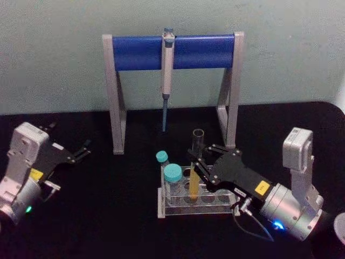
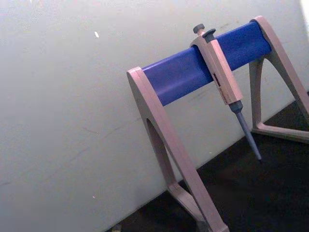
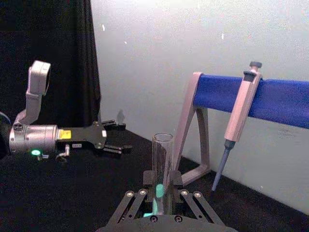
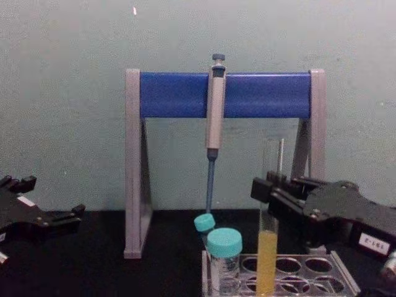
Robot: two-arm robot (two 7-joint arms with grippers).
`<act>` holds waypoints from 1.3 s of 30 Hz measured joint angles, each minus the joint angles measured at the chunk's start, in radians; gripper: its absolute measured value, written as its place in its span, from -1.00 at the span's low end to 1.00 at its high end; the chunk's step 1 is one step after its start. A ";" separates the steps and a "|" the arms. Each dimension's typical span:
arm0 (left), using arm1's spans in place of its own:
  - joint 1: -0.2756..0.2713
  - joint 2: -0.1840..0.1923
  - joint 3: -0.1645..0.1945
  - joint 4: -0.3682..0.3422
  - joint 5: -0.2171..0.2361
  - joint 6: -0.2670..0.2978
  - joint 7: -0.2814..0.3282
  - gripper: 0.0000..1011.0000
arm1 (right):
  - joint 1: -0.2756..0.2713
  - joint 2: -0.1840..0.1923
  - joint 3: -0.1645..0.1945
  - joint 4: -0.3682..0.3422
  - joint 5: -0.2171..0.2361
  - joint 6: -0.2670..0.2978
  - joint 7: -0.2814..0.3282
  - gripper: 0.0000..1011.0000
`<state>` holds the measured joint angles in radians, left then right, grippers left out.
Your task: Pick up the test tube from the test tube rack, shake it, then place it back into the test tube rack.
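— At the test tube rack, is the right gripper actually holding anything?

— Looks so from where I stand. Its 2 fingers are drawn in on the test tube, 1 on each side of the bare glass, above the rack's top. The tube is held upright left of the rack's middle, not seated in a hole, with its yellow-orange liquid reaching above the rack's top. My guess is the lift has begun.

— And the left gripper?

— Parked well to the left of the rack, fingers spread, nothing between them.

— What worries you?

— 3 things. The tube has no cap, so a hard shake or any tilt could fling liquid out over the rack. Then 2 teal-capped vials sit at the rack's left end, just beside the tube. A sideways swing this low could knock them, or drag the light plastic rack along. And glass is slick, so if the pinch is loose the tube could slide down through the fingers mid-shake.

— The pipette?

— It hangs from the blue-barred stand behind the rack, tip pointing down. A high lift that drifts back could clip it. On the return, a slanted approach could catch the hole's rim and tip the rack.
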<state>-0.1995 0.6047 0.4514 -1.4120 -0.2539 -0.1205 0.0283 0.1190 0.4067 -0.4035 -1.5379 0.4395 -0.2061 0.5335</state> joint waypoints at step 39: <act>0.000 0.000 0.000 0.000 0.000 0.000 0.000 0.98 | 0.001 -0.043 -0.010 0.081 -0.042 -0.002 -0.016 -0.56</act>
<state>-0.1995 0.6047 0.4514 -1.4119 -0.2539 -0.1206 0.0283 0.1196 0.3640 -0.4140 -1.4572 0.3975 -0.2082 0.5179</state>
